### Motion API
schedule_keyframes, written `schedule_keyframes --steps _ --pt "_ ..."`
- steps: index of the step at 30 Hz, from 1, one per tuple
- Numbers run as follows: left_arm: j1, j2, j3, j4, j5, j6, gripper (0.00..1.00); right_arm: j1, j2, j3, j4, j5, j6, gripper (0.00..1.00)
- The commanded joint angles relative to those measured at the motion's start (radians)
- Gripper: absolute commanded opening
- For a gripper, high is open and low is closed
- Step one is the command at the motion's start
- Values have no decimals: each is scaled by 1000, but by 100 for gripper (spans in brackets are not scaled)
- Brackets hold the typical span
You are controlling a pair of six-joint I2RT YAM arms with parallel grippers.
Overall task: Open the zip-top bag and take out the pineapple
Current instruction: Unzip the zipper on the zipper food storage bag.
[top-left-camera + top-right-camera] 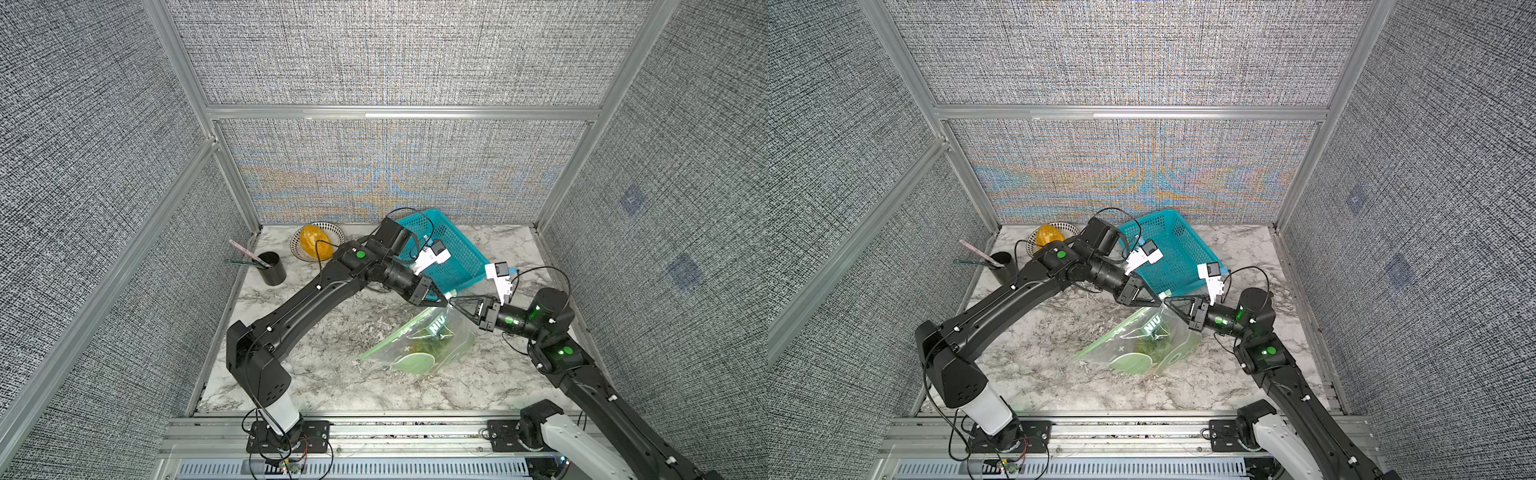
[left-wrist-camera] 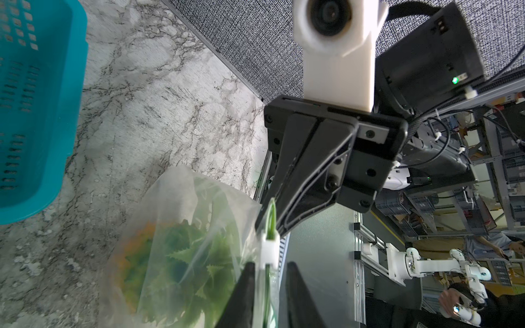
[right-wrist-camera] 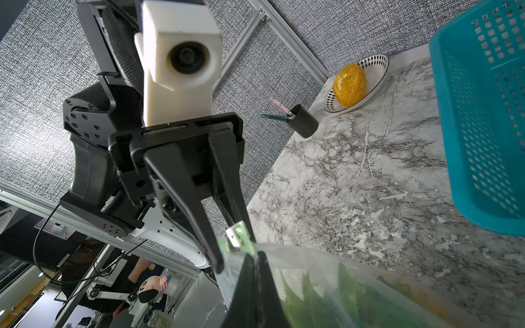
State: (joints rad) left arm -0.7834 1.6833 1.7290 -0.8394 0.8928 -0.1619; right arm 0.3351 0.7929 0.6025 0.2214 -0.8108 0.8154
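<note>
Zip-top bag [image 1: 409,351] sits mid-surface [image 1: 324,382], base on the marble, zip corner lifted, with the pineapple [image 2: 184,264] inside and its green crown showing through the plastic. Right claw [image 1: 454,302] is clamped on the green zip strip at that corner, and left claw [image 1: 444,299] meets it nose-to-nose, fingers apart either side of the white slider [image 2: 268,250], not pinching. Behind: teal basket [image 1: 453,253], then oval orange fruit [image 1: 318,243] in a patterned bowl [image 1: 337,232] and a black cup [image 1: 272,270] by the back wall.

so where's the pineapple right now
In both top views the pineapple sits inside the zip-top bag on the marble table, right of centre, just in front of the teal basket.
</note>
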Motion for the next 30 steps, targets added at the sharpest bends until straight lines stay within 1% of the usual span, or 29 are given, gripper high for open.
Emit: schedule_keyframes --steps 1,4,13,21,24,26,28,30 --pt "1 3 25 15 13 -4 36 1 1 5 26 8 2 0" --pt "1 19 47 16 14 -3 37 2 2 2 28 6 4 0" --pt "1 62 74 48 28 -20 38 12 11 2 45 7 11 0" --pt "1 78 86 59 44 -43 21 18 15 -3 49 5 13 0" --pt "0 74 77 58 55 -49 14 18 17 0 49 9 10 0" --pt "0 64 65 53 54 -45 13 19 17 1 49 19 8 0" --pt "0 55 51 45 51 -40 5 19 17 1 50 27 8 0" --pt "1 46 40 42 48 -37 3 19 20 1 55 30 11 0"
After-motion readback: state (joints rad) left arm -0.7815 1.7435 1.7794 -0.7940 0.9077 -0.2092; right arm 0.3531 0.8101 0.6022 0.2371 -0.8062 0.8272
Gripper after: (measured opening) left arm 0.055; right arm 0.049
